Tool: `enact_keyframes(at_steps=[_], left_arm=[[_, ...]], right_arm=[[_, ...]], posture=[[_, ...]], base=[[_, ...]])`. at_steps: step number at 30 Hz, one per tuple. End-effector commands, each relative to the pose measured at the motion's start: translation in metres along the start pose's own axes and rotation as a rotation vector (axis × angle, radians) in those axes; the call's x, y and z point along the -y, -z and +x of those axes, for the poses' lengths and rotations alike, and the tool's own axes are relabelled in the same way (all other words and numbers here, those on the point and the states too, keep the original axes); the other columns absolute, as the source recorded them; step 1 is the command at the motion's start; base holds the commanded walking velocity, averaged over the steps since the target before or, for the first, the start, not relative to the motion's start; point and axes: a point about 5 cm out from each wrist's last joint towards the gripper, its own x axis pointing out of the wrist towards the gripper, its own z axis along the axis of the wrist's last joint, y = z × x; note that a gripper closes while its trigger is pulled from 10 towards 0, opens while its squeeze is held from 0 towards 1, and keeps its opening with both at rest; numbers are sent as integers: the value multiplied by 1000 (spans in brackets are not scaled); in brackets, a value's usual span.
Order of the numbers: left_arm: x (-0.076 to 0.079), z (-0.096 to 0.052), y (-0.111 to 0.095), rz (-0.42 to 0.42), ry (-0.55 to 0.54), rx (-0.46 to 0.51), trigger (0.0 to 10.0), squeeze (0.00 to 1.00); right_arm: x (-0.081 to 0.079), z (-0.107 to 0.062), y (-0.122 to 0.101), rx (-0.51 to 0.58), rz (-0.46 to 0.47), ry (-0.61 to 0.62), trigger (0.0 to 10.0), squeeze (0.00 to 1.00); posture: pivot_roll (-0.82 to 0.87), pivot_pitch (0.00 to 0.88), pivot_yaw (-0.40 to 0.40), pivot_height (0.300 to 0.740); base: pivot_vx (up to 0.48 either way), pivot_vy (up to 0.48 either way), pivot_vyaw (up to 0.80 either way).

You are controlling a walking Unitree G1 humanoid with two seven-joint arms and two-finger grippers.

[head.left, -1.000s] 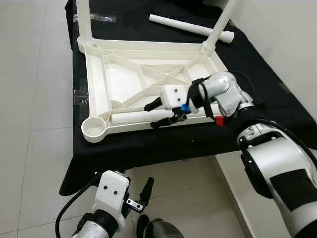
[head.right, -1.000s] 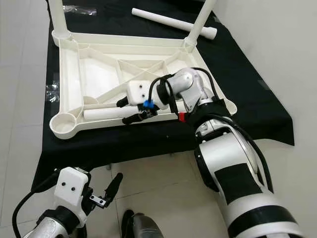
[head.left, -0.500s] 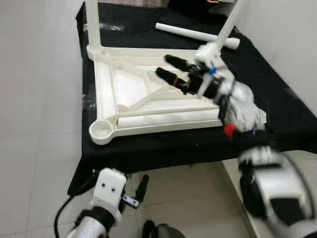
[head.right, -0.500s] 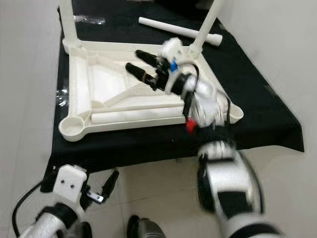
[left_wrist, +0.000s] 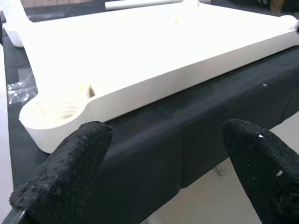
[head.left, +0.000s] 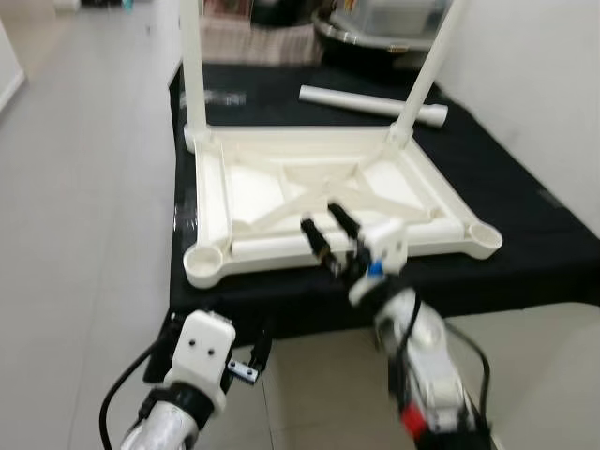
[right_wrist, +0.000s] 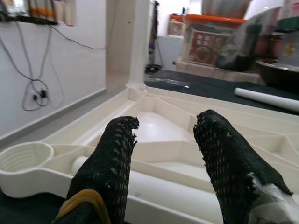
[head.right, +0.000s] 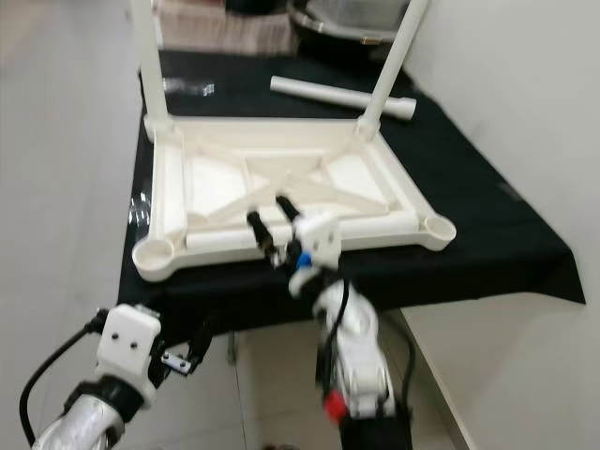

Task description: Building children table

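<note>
**Table Top Inverted on Black-Covered Surface**

Pale tiled floor (head.left: pixel 84 187), white wall (head.right: pixel 525 84) on the robot's right. Low work surface covered by black cloth (head.left: pixel 525 216), its edge hanging over the near side. Storage boxes and clutter at the far end of the room, blurred.

White plastic table top (head.left: pixel 281 178) lying upside down on the cloth, ribbed underside facing up, diagonal braces crossing at the centre. Two legs fitted upright: far-left leg (head.left: pixel 191 66) and far-right leg (head.left: pixel 427 75). Near-left socket (head.left: pixel 203 263) and near-right socket (head.left: pixel 482 236) open, threaded inside. One loose leg (head.left: pixel 272 247) resting inside the frame along the near rail. Another loose leg (head.left: pixel 370 101) lying on the cloth beyond the table top, apart from it.

Right gripper (head.left: pixel 330 231) raised in front of the near rail, fingers spread and pointed toward the table top, holding nothing. Left gripper (head.left: pixel 255 349) raised above table-top height, in front of the table's near edge, fingers (left_wrist: pixel 70 168) wide apart, nothing between them.
</note>
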Motion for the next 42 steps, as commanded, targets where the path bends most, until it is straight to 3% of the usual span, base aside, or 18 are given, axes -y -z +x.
enact_keyframes(at_steps=[1, 5, 8, 11, 19, 27, 34, 42], left_arm=[[3, -1, 6, 5, 0, -22, 10000, 0], [4, 0, 7, 4, 3, -23, 10000, 0], [4, 0, 7, 3, 3, -22, 10000, 0], [5, 1, 3, -20, -7, -9, 10000, 0], [9, 1, 5, -14, 5, -19, 10000, 0], [8, 3, 7, -25, -11, -25, 10000, 0], [7, 4, 10, -44, -29, -39, 10000, 0], [6, 5, 9, -41, -39, -35, 10000, 0]], right_arm=[[0, -9, 2, -29, 0, 49, 10000, 0], [-11, -28, 12, -108, -8, 87, 10000, 0], [-12, -31, 13, -120, -11, 97, 10000, 0], [-13, -40, 21, -192, 34, 138, 10000, 0], [-16, -43, 18, -172, 13, 125, 10000, 0], [-8, -32, 7, -127, -17, 138, 10000, 0], [-2, -23, 4, -116, -55, 146, 10000, 0], [-3, -21, 3, -121, -28, 148, 10000, 0]], posture=[[81, 56, -116, 740], [77, 57, -116, 740], [77, 57, -116, 740], [78, 56, -114, 740], [68, 48, -116, 740], [71, 28, -120, 740], [75, 9, -125, 740], [71, 5, -127, 740]], base=[[0, 0, 0], [0, 0, 0], [0, 0, 0], [0, 0, 0], [0, 0, 0], [0, -108, 0], [0, -200, 788], [0, 0, 498]])
